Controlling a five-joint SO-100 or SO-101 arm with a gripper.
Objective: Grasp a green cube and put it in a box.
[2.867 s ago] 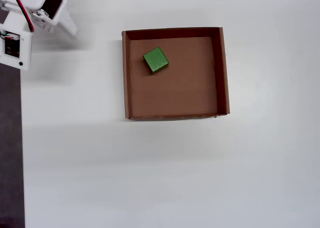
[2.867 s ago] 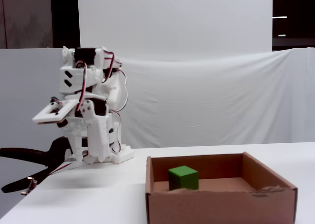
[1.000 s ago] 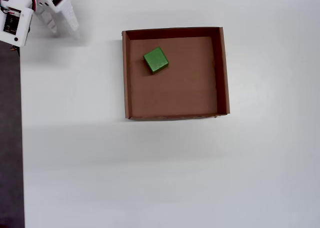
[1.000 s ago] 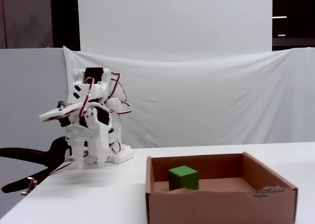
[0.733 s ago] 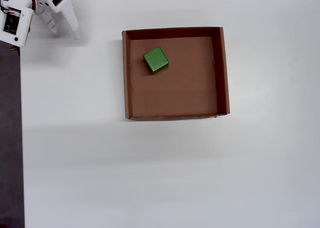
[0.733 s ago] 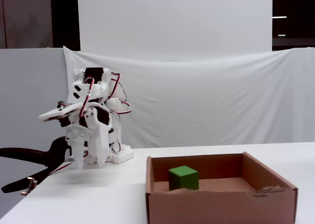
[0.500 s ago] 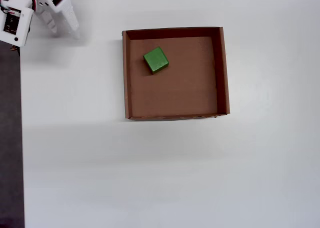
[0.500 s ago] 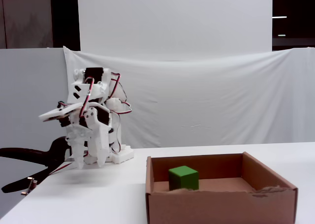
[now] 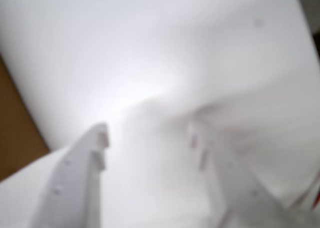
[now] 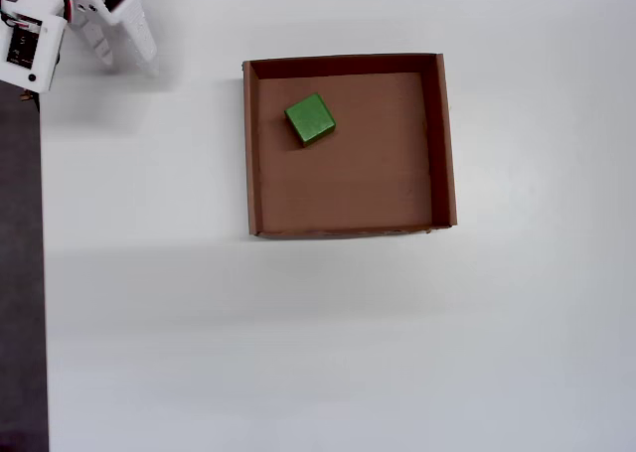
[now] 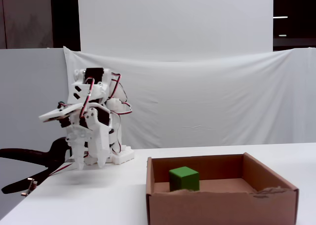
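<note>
The green cube (image 10: 310,119) lies on the floor of the brown cardboard box (image 10: 445,144), in its upper left part in the overhead view. In the fixed view the cube (image 11: 184,178) sits inside the box (image 11: 222,207) near its far wall. My white gripper (image 10: 121,49) is at the top left of the overhead view, well apart from the box, pointing down at the table. In the fixed view the gripper (image 11: 89,161) hangs open and empty left of the box. In the blurred wrist view the gripper (image 9: 147,135) has its fingers spread over white table.
The white table (image 10: 328,333) spreads all round the box. Its left edge (image 10: 42,273) borders a dark strip. A black clamp (image 11: 29,158) sits at the table's left side. A white cloth backdrop (image 11: 207,101) stands behind.
</note>
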